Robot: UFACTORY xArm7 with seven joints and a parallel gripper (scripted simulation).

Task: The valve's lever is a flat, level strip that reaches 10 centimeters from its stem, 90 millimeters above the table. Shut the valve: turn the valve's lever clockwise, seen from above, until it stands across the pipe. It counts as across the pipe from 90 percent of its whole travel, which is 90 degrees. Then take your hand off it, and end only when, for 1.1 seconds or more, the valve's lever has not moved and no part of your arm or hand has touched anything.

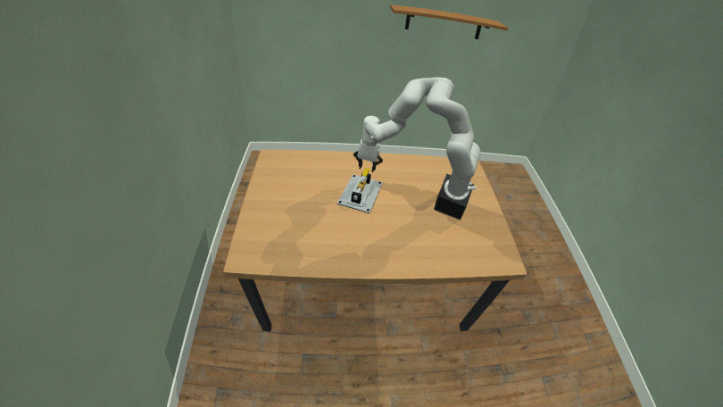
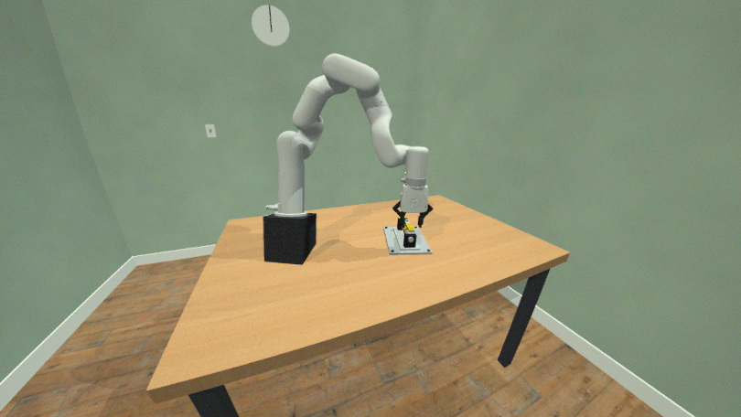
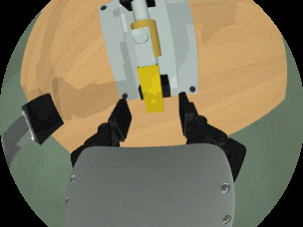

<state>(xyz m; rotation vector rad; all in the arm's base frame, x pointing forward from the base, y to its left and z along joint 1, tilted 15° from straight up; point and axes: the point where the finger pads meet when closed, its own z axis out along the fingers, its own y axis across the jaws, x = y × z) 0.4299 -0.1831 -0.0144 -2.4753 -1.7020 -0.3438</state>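
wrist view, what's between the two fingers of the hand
The free end of the yellow lever lies between the two black fingers, with bare table below it. The hand is open; contact can't be told.

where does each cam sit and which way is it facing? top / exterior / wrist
Top: high above the table's front edge, tilted down toward the far wall; shows the whole arm, its black pedestal, the valve plate and a wall shelf.
Exterior: standing height off one table corner, facing the arm side-on; shows the open gripper above the yellow lever.
Wrist: on the hand, looking down past both fingers at the lever.
Shared: all three show the lever, valve plate and fingers.
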